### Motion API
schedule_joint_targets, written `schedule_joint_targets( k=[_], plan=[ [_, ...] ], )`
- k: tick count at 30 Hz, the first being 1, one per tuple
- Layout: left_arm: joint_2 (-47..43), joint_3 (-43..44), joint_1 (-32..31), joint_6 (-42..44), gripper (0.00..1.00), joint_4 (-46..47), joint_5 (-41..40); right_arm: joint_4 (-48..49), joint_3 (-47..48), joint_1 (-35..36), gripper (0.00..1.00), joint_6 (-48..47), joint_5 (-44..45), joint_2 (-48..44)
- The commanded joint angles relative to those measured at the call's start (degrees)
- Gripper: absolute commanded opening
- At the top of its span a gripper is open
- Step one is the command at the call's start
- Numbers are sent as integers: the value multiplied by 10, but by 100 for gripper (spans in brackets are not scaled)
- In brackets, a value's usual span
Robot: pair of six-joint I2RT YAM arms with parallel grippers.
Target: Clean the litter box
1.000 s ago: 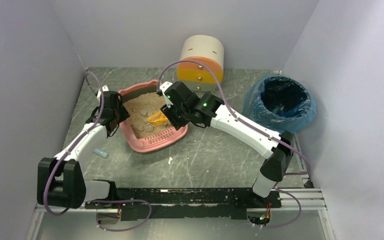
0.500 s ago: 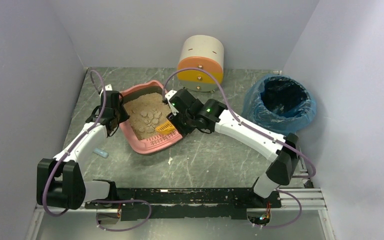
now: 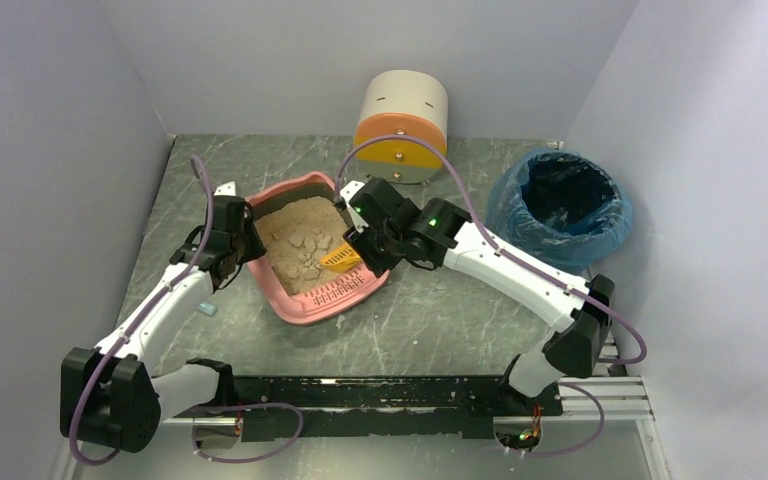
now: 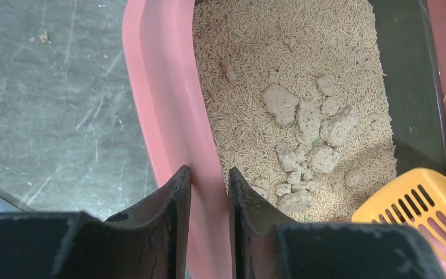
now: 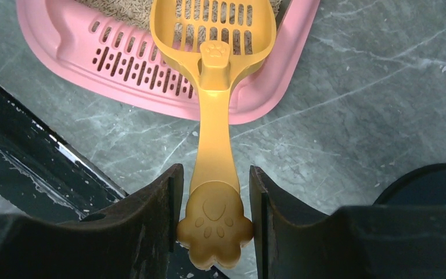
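Left gripper (image 4: 209,180) clamped on litter box (image 3: 310,308) left rim. Right gripper (image 5: 212,174) closed on yellow scoop (image 5: 213,104) handle; scoop head over near slotted ledge (image 5: 128,61).

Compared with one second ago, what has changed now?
The litter box slid a little right and toward the arm bases, its rim pinched by the left gripper. The right gripper, holding the yellow scoop, moved back with it. The blue-lined bin and drawer unit stayed.
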Motion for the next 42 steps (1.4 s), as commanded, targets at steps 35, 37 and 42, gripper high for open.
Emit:
schedule_joint_targets(
  k=[35,37,42],
  plan=[
    [-219,7,-50,117,97,-29,-150,-207,240,56,0,-36,17,191],
    [-221,6,-51,118,97,-29,-153,-208,247,56,0,-35,11,200],
    [-233,4,-50,120,97,-31,-163,-204,261,56,0,-35,6,228]
  ],
)
